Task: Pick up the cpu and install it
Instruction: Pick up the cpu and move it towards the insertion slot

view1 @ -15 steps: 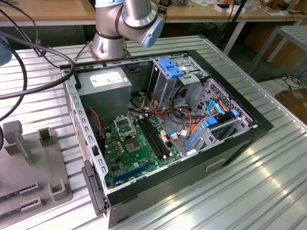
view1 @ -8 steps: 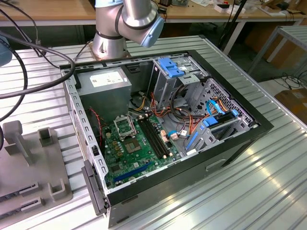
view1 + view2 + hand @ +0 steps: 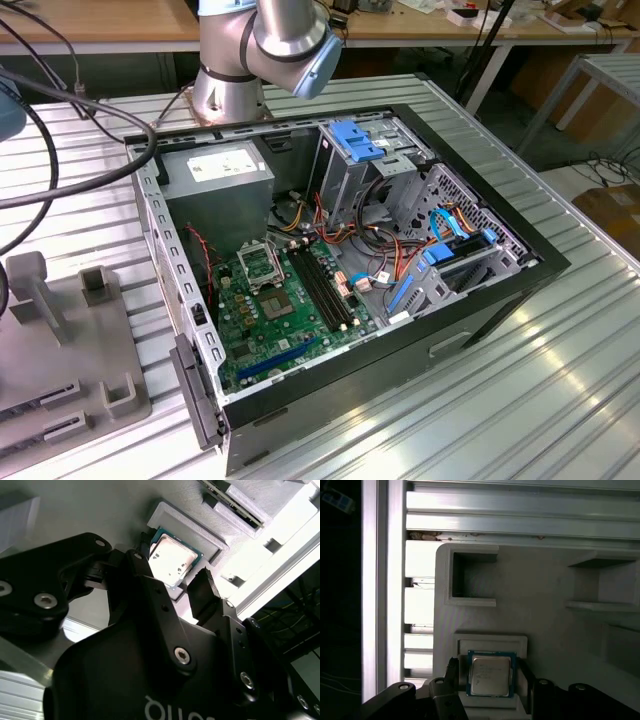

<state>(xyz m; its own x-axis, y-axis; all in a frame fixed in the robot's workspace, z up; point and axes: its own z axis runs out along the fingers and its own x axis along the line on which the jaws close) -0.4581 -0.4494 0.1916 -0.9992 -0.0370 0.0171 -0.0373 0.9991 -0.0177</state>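
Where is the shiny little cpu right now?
In both wrist views, the cpu sits in a recess of the grey holder, between the fingers of the open claw.

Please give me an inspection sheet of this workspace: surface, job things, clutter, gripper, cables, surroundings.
Surface: ridged metal table.
Job's things: cpu lying in grey holder; cpu socket in open computer case appears empty.
Clutter: nothing seen.
Gripper: gripper open, astride the cpu.
Cables: black cables over the table at the exterior view's left; coloured wires inside the case.
Surroundings: wooden benches, cardboard box.
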